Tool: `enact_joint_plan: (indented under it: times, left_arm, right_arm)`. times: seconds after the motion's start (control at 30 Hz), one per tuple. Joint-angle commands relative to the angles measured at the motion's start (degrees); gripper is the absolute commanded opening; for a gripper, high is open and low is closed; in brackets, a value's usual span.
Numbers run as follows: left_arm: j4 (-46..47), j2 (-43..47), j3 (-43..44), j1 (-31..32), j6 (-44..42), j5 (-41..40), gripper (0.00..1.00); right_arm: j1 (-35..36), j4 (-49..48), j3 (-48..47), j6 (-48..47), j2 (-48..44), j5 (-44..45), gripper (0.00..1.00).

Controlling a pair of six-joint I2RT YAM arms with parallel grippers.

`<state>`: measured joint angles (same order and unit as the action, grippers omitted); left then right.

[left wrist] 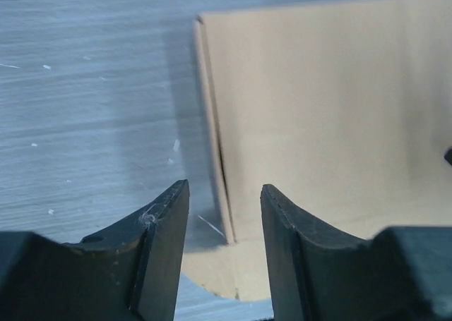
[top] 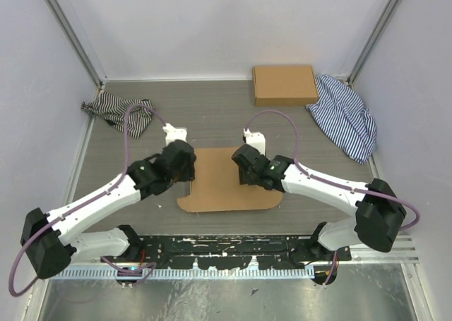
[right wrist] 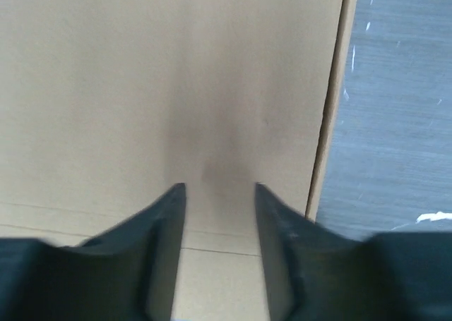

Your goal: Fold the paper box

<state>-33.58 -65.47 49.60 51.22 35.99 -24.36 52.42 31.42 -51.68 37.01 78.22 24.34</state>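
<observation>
The paper box (top: 224, 187) lies flat on the table's middle as a plain brown sheet with a rounded near flap. My left gripper (top: 189, 171) hovers at its left edge. In the left wrist view the left gripper (left wrist: 224, 188) is open, and the folded edge of the paper box (left wrist: 332, 109) runs between the fingers without being pinched. My right gripper (top: 244, 171) is over the sheet's right part. Seen from the right wrist, the right gripper (right wrist: 220, 187) is open above the paper box (right wrist: 141, 88), near its right edge, with a crease line below.
A neat brown cardboard box (top: 284, 85) sits at the back right. One striped cloth (top: 346, 116) lies beside it at the right wall, another striped cloth (top: 116, 113) at the back left. Purple cables loop above both arms. White walls close in the grey table (top: 212, 116).
</observation>
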Motion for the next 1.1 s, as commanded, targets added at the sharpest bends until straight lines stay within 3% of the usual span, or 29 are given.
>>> enact_joint_plan:
  times: [0.0, 0.07, 0.1, 0.3, 0.8, 1.07]
  left_arm:
    - [-2.1, 0.79, 2.39, -8.93, -3.82, 6.21, 0.53]
    - [-1.47, 1.29, 0.28, -10.25, -3.95, 8.62, 0.57]
    - [-0.26, 1.89, -1.43, -10.34, -3.69, 9.7, 0.58]
    - [8.69, 5.0, -11.12, -10.37, 0.31, 15.89, 0.61]
    - [19.48, -6.26, -12.98, -10.39, 0.84, 19.25, 0.61]
    - [19.69, -10.07, -8.85, -10.48, -1.38, 16.59, 0.6]
  right_arm:
    - [-3.5, 1.6, -7.25, -1.43, -3.65, 0.82, 0.63]
    - [-6.71, 1.48, -5.33, -0.66, -5.79, 0.17, 0.95]
    - [-9.05, 0.71, -3.32, -0.82, -7.0, -1.65, 0.99]
    - [-22.75, -6.45, 8.76, -5.01, -12.74, -14.58, 1.0]
    - [-22.98, -19.75, 14.38, -7.6, -6.57, -25.98, 0.92]
    - [-22.99, -24.59, 10.99, -8.98, -2.25, -31.82, 0.84]
